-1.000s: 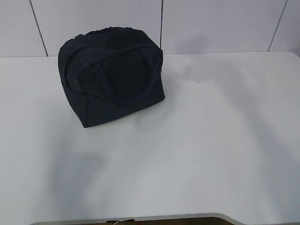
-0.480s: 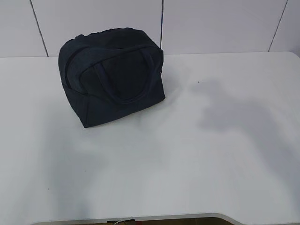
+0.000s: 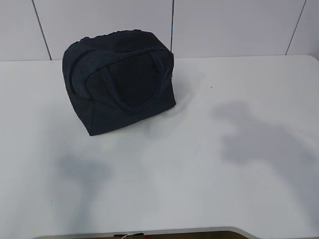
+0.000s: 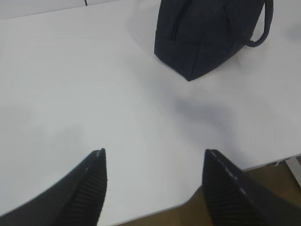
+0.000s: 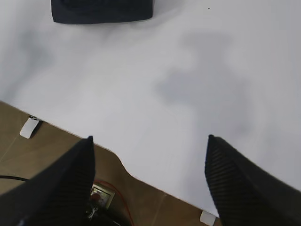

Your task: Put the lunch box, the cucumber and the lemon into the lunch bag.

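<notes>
The dark navy lunch bag (image 3: pixel 119 82) stands closed at the back left of the white table (image 3: pixel 199 164), a loop handle on its front face. It also shows at the top of the left wrist view (image 4: pixel 207 33) and at the top edge of the right wrist view (image 5: pixel 101 10). The lunch box, the cucumber and the lemon are out of view. My left gripper (image 4: pixel 153 153) is open and empty above the table's front edge. My right gripper (image 5: pixel 149 139) is open and empty above the front edge too. Neither gripper shows in the exterior view.
Arm shadows lie on the table at front left (image 3: pixel 82 172) and at right (image 3: pixel 259 139). Brown floor (image 5: pixel 56 141) with a cable and a small box shows beyond the table's front edge. A panelled white wall (image 3: pixel 239 25) stands behind the table.
The shadows on the table have shifted toward the front and grown darker, the right one moving down and to the right. The bag has not moved.
</notes>
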`<state>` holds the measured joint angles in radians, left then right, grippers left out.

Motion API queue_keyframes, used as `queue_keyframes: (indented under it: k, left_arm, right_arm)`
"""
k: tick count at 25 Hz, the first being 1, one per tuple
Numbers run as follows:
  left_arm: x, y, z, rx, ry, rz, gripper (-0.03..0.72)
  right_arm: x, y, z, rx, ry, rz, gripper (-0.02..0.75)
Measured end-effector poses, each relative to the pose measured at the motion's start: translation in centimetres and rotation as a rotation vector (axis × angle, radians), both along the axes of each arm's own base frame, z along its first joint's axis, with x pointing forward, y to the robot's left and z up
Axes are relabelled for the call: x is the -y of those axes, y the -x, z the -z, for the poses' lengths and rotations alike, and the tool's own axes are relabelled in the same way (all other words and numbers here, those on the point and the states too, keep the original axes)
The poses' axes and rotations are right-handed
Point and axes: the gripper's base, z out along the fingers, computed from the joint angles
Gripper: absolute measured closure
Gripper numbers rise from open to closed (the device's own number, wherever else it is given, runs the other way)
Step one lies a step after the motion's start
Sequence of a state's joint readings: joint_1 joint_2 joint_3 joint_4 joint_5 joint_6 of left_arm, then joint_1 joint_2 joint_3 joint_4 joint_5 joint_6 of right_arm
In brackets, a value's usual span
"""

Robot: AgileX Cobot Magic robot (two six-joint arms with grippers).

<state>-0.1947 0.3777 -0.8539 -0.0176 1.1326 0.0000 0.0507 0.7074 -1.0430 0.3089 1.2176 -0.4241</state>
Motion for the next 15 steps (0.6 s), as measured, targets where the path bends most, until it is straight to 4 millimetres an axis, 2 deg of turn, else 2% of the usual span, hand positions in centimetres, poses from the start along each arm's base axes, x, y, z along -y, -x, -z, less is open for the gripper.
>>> queue_keyframes:
  k: [4, 8, 15]
  left_arm:
    - [0.0, 0.9, 2.1, -0.015, 0.016, 0.011, 0.216]
    - [0.0, 1.2, 3.7, -0.058, 0.021, 0.014, 0.207]
    - [0.2, 1.3, 4.0, -0.055, 0.047, 0.027, 0.182]
  right_arm:
    - [0.3, 1.9, 1.7, 0.003, -0.013, 0.042, 0.153]
    - [1.1, 3.1, 4.3, -0.032, 0.028, 0.127, 0.152]
    - [1.7, 5.7, 7.9, -0.020, 0.020, 0.201, 0.152]
